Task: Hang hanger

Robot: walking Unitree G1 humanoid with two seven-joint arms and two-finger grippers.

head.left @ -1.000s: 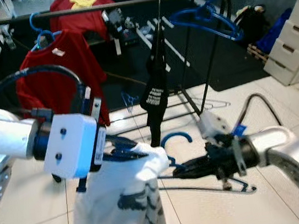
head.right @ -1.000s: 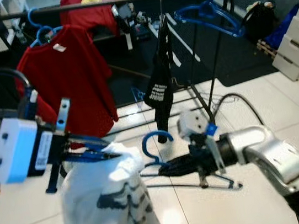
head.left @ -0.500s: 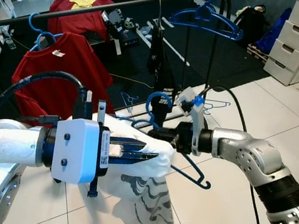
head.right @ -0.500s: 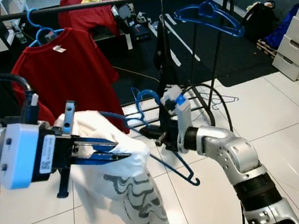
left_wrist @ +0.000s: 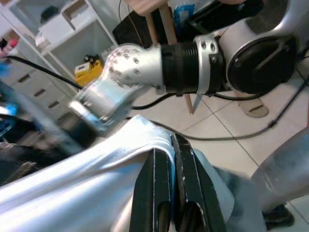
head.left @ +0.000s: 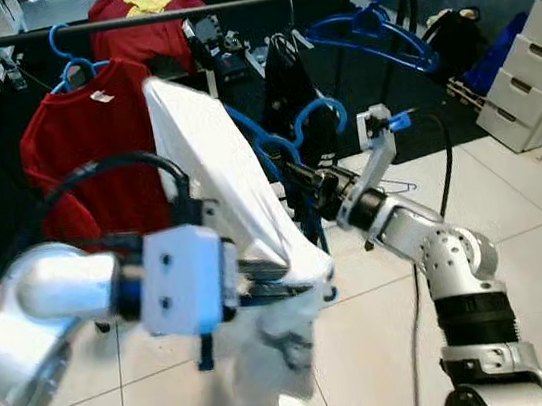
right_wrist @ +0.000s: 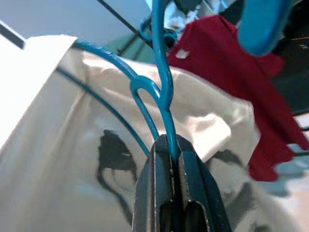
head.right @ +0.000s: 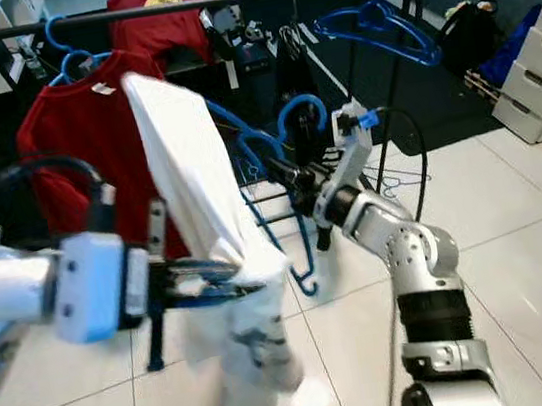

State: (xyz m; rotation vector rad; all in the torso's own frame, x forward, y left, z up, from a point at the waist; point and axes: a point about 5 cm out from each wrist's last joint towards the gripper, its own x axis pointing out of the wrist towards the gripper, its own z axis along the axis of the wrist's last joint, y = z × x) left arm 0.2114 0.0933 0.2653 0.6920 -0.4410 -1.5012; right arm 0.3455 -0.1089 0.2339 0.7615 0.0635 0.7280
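Blue wire hanger (head.right: 275, 157), pinched by right gripper (right_wrist: 170, 145) fingers, should be hooked over the black rail (head.right: 173, 8) at 12 o'clock; white shirt (head.right: 189, 194) is pinched by left gripper (left_wrist: 170, 159).

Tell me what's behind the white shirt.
Behind the white shirt hangs a red shirt on the rail, partly covered. The blue hanger pokes out beside it; the rest is hidden.

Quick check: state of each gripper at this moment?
Left gripper: shut on the white shirt.
Right gripper: shut on the blue hanger that carries the shirt.
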